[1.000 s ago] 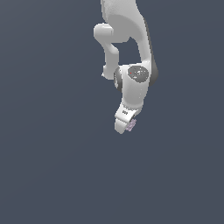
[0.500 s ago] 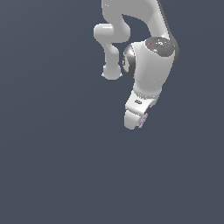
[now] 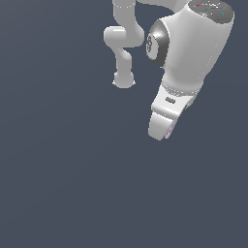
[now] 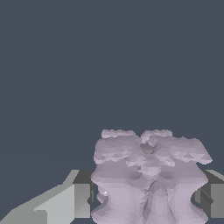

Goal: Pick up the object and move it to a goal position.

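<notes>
In the wrist view the object (image 4: 148, 175), a pale lilac-pink knobbly clump, sits squeezed between my two grey fingers (image 4: 81, 199), so the gripper (image 4: 146, 201) is shut on it. In the exterior view the white arm fills the upper right, and the gripper (image 3: 167, 133) hangs at its lower end, held high and close to the camera. Only a thin lilac sliver of the object (image 3: 170, 131) peeks out beside the white hand; the rest is hidden behind it.
Plain dark grey-blue ground fills both views. The arm's base (image 3: 123, 80) stands far back, at the exterior view's upper middle.
The arm has risen and swung toward the exterior view's right with the object held, so the hand now looks much larger and nearer the camera.
</notes>
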Robot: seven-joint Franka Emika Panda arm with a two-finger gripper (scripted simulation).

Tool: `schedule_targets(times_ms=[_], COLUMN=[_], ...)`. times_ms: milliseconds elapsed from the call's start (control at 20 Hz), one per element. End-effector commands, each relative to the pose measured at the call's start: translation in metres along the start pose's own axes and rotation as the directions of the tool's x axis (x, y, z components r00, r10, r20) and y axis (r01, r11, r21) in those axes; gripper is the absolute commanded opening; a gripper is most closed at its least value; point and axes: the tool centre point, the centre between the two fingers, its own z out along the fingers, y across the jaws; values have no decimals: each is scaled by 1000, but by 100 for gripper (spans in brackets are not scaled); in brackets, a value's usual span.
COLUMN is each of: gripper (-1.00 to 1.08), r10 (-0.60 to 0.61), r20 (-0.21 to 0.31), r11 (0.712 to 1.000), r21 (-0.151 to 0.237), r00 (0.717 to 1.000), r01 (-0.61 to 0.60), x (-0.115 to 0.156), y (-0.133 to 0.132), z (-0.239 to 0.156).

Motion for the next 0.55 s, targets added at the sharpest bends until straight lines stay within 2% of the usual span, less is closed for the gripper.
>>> schedule_targets(times_ms=[0,500], gripper=[-100,-100], r10=[1,1], r20=[1,2], r11=[1000,1000], r21=[1,0], r00=[1000,1000], r01=[-1,-1], x=[5,13], y=[2,6], z=[-10,-25])
